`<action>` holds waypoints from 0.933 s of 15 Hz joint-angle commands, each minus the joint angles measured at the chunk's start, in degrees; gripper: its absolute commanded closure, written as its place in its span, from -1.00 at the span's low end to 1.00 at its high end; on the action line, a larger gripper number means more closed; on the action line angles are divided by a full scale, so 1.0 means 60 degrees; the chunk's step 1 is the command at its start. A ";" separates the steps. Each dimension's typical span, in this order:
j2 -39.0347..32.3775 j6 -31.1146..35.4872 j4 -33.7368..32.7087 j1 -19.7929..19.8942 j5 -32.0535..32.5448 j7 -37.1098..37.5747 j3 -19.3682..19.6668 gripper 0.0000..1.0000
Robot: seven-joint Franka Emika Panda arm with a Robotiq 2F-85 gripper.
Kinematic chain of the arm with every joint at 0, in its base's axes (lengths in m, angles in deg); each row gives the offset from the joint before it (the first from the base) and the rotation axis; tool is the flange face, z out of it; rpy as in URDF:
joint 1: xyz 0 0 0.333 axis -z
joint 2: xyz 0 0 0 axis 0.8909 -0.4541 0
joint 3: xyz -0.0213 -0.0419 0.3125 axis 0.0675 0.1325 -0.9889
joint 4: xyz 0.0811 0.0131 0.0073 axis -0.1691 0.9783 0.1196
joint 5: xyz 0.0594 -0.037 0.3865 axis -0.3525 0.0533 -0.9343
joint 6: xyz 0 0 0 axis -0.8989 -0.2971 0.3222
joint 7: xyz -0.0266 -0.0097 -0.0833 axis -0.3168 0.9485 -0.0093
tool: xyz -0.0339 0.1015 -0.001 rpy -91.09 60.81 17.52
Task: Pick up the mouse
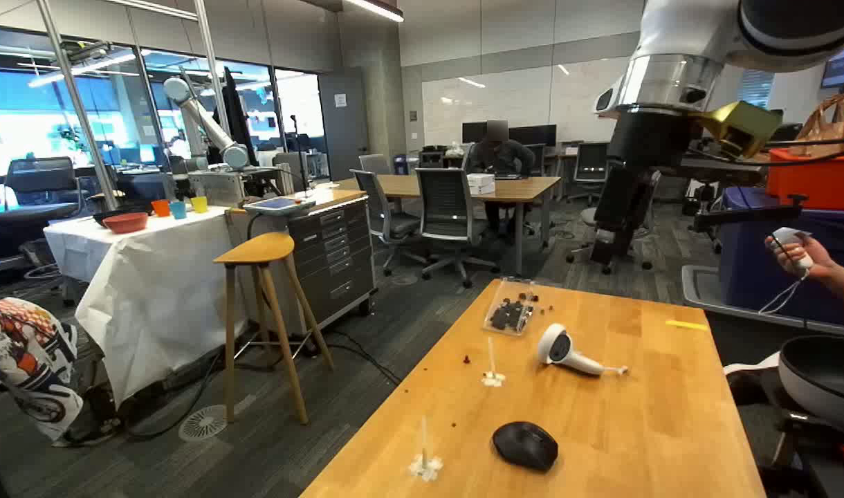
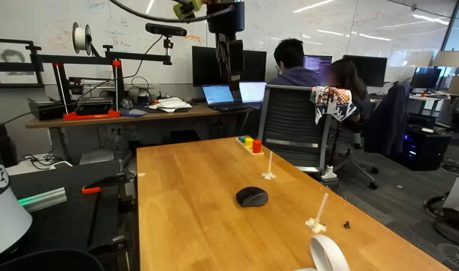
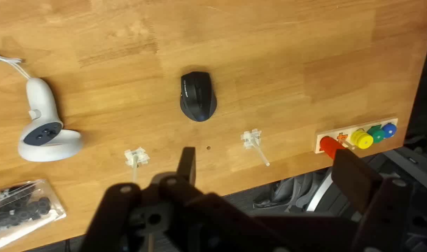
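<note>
The black mouse (image 1: 525,445) lies flat on the wooden table (image 1: 643,415). It also shows on the table in an exterior view (image 2: 252,197) and in the wrist view (image 3: 198,96), in the upper middle of the picture. My gripper (image 3: 269,171) is open and empty, its two dark fingers wide apart. In the wrist view the mouse lies above the left finger, outside the gap. In both exterior views the gripper (image 1: 607,256) hangs high above the table, pointing down, well apart from the mouse. Its fingers (image 2: 231,81) touch nothing.
A white-and-grey controller (image 3: 42,122) and a clear box of dark bits (image 3: 24,203) lie on the table. Two thin upright sticks (image 3: 255,147) (image 3: 134,164) are taped down near its edge. A wooden board with coloured pieces (image 3: 360,134) lies by the table's end.
</note>
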 commanded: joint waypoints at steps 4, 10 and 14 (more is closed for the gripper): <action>0.0035 -0.0024 -0.0100 0.0017 0.0004 0.0003 -0.0013 -1.00; -0.0118 0.0475 -0.0208 0.0093 0.0472 0.0251 -0.0244 -1.00; -0.0824 0.1439 -0.0568 0.0126 0.1561 0.0714 -0.0709 -1.00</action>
